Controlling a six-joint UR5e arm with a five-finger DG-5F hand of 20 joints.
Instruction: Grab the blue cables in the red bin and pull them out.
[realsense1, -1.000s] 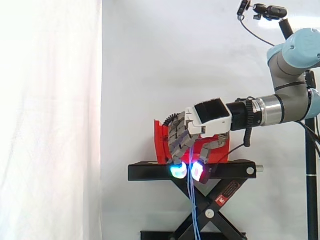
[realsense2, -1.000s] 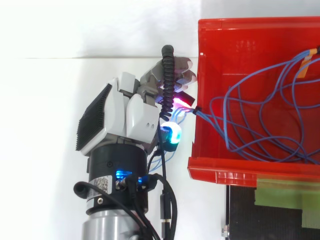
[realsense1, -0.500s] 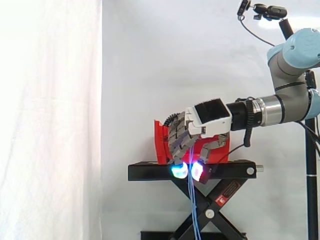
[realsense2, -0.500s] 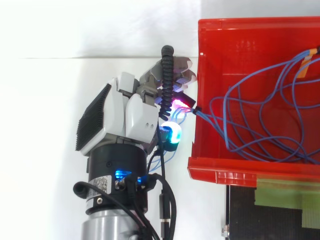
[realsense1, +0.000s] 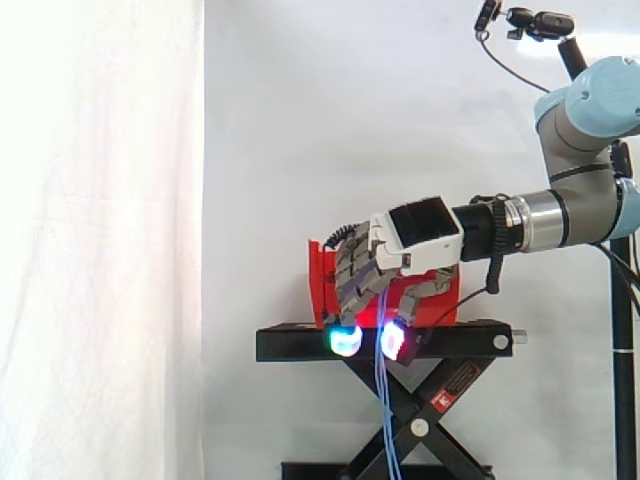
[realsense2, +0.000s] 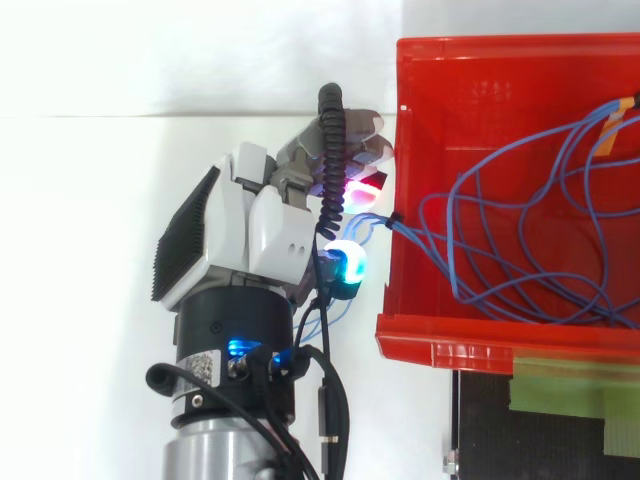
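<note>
Because the cables must leave over the wall, hand (realsense2: 265, 225): sits just outside the red bin (realsense2: 440, 345), palm down, beside the wall the strands cross.
Grip: fingers and thumb curled round the strands, glowing pads (realsense1: 345, 340) near each other but not meeting; no clamp yet, I judge.
Blue cables (realsense1: 384, 400): one bunch runs over the wall into the hand and dangles below it past the black stand (realsense1: 300, 345); most loops lie inside the bin.
Bin: on the stand, behind the hand.
White curtain (realsense1: 100, 250): backdrop.
</note>
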